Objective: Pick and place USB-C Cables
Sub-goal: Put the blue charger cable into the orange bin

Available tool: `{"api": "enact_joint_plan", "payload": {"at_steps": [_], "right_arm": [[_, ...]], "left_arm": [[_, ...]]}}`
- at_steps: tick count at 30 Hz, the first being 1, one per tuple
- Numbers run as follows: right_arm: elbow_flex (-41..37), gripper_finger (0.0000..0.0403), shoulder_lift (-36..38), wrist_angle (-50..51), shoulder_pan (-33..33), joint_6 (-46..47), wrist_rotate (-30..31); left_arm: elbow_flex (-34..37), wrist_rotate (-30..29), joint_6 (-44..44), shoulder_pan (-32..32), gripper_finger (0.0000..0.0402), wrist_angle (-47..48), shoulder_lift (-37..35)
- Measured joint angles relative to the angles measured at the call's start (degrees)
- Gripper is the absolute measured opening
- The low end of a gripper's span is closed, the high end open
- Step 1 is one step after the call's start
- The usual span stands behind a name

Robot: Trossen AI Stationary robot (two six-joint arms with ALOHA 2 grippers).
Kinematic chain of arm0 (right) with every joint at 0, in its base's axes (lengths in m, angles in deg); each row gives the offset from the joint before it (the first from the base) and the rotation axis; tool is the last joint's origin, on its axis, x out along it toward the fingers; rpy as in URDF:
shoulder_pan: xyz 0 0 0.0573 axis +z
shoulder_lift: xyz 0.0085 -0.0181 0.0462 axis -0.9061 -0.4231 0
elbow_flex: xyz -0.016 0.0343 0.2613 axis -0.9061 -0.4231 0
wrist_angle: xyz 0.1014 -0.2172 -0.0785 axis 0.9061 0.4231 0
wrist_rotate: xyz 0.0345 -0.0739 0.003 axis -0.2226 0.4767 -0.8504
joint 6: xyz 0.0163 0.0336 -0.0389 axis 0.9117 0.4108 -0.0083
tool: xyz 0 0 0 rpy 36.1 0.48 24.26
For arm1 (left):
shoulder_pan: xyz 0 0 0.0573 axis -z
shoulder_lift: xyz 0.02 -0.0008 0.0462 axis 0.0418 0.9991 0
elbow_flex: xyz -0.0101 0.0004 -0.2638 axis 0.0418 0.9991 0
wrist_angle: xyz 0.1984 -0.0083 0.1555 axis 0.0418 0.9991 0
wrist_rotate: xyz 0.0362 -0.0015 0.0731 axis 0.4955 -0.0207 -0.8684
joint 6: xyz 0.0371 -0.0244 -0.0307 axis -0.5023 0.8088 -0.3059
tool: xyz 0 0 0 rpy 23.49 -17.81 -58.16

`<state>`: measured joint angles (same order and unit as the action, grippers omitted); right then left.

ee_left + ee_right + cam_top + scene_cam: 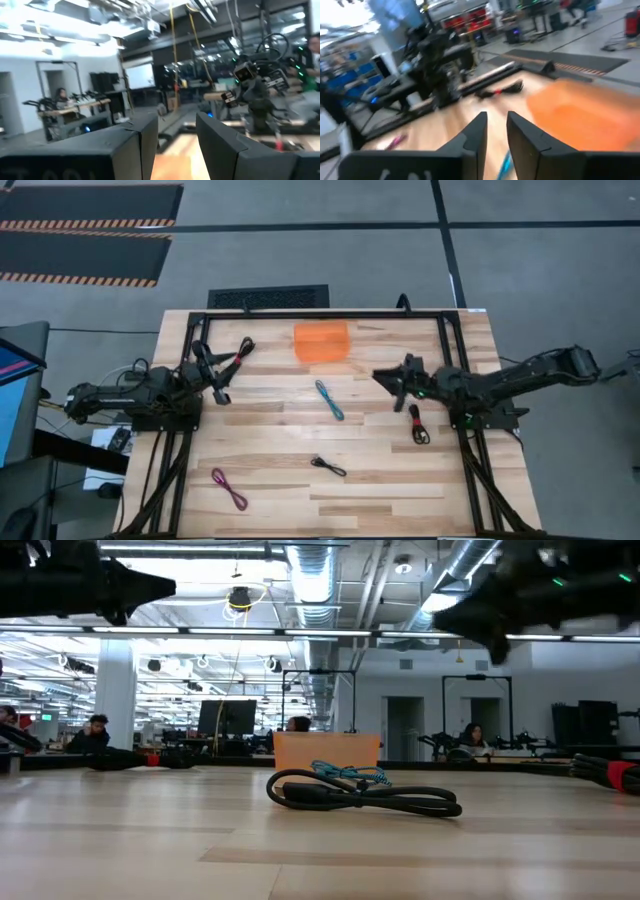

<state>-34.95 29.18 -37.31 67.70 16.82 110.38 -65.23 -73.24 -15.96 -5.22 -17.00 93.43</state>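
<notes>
Five folded cables lie flat on the wooden table. The teal-blue one (pixel 329 399) is at the centre, the black one (pixel 328 466) nearer the front, and the magenta one (pixel 229 488) at the front left. One red-and-black cable (pixel 243 352) lies by my left gripper and the other (pixel 417 425) below my right arm. My left gripper (pixel 214 375) hovers open at the table's left. My right gripper (pixel 385 377) hovers open right of centre, to the right of the orange tray (pixel 321 342) and the teal cable. In the wrist views both grippers (pixel 177 122) (pixel 496 120) hold nothing.
A black frame (pixel 320 313) runs along the table's far edge and down both sides under the arms. In the low view the black cable (pixel 360 795) lies in front of the teal one (pixel 350 774) and the tray (pixel 327 750). People sit in the room behind.
</notes>
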Motion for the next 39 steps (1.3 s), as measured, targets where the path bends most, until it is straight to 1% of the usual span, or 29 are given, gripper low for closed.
{"api": "enact_joint_plan", "payload": {"at_steps": [2, 7, 11, 14, 18, 23, 25, 26, 28, 33, 36, 39], "right_arm": [[5.22, 0.0110, -3.17, 3.16, -2.04, -0.01, -0.08], [17.38, 0.0114, -10.99, 15.84, -5.72, -0.01, -0.08], [25.97, 0.0113, -17.10, 26.11, -7.13, -0.06, -0.12], [31.22, 0.0113, -20.86, 32.17, -7.30, 0.52, 0.37], [35.00, 0.0113, -26.19, 37.76, -6.10, 3.26, 0.69], [36.50, 0.0113, -32.03, 45.40, -3.53, 6.49, 1.26], [36.52, 0.0113, -34.12, 47.01, -2.64, 8.55, 1.27], [36.53, 0.0113, -35.43, 46.10, -2.29, 9.60, 1.37], [36.63, 0.0113, -38.52, 42.66, -1.97, 11.10, 1.36], [37.31, 0.0113, -47.48, 30.83, -3.02, 10.03, 1.14], [40.91, 0.0120, -51.71, 31.79, -4.46, 9.84, 1.11], [45.39, 0.0138, -54.89, 39.07, -5.47, 10.60, 0.96]], "left_arm": [[0.00, 0.09, 0.08, -1.61, 0.0125, -1.26, 0.10], [0.00, 0.44, 0.97, -5.06, 0.0125, -4.65, 0.83], [-0.02, 3.46, 2.36, -7.36, 0.0125, -5.77, 1.64], [-0.04, 5.56, 3.77, -8.32, 0.0125, -3.69, 2.46], [-0.04, 5.80, 4.92, -8.46, 0.0125, 0.66, 3.14], [-0.02, 5.54, 6.37, -8.46, 0.0125, 3.87, 3.81], [-0.01, 5.41, 7.90, -8.49, 0.0125, 4.15, 4.08], [0.00, 5.14, 8.45, -8.49, 0.0125, 3.88, 4.40], [0.00, 4.65, 8.43, -8.46, 0.0125, 3.05, 4.84], [0.00, 3.99, 8.01, -8.49, 0.0125, 0.92, 5.54], [0.00, 4.01, 7.96, -8.49, 0.0125, 0.94, 5.64], [0.00, 4.07, 7.61, -8.49, 0.0125, 1.26, 5.62]]}}
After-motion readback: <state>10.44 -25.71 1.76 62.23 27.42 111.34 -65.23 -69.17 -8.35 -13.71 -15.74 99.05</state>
